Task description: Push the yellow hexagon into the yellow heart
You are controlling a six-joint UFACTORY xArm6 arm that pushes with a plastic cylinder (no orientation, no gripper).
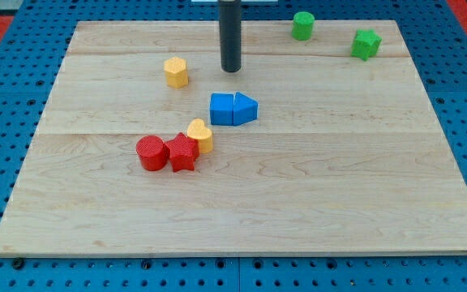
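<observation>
The yellow hexagon (pixel 176 71) stands on the wooden board at the upper left of centre. The yellow heart (pixel 201 135) lies below it, near the board's middle, touching a red star-like block (pixel 183 152). My tip (pixel 231 70) is the lower end of the dark rod, to the right of the yellow hexagon and apart from it, at about the same height in the view. The heart is well below and a little left of the tip.
A red cylinder (pixel 151 152) touches the red star's left side. A blue cube (pixel 222 109) and a blue pointed block (pixel 246 109) sit together below the tip. A green cylinder (pixel 302 25) and a green star (pixel 366 44) stand at the top right. The wooden board (pixel 339 203) rests on a blue pegboard.
</observation>
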